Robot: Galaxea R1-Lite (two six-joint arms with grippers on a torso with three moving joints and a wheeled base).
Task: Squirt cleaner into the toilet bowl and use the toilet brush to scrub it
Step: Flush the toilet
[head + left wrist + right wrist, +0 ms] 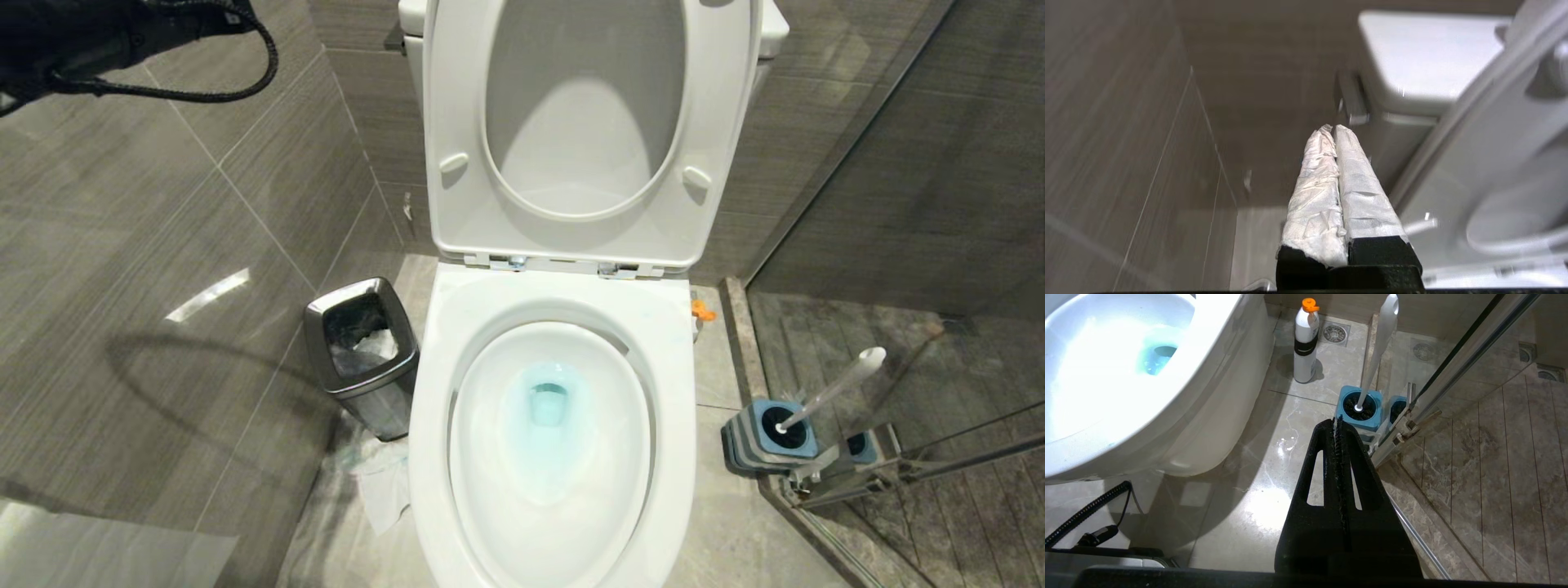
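On my head feed the toilet bowl fills the middle, seat and lid tipped up against the tank. The water at the bottom is tinted turquoise by the cleaner. To the bowl's left, just beside it, stands a small square steel waste bin with a dark liner, and crumpled white paper lies on the floor at its foot. On the bowl's right I see the toilet brush leaning in its blue-topped holder, which sits by the metal frame of the glass shower door. My right wrist feed also shows a white bottle with an orange cap standing on the floor between the bowl and the holder. A black cable runs along the floor beneath the bowl's front.

My left arm shows only at the top left corner of the head feed, near the tiled wall. The left gripper has its two white-wrapped fingers pressed together, holding nothing, aimed toward the wall beside the tank. The right gripper hangs over the floor near the brush holder, its black fingers closed tight and empty.
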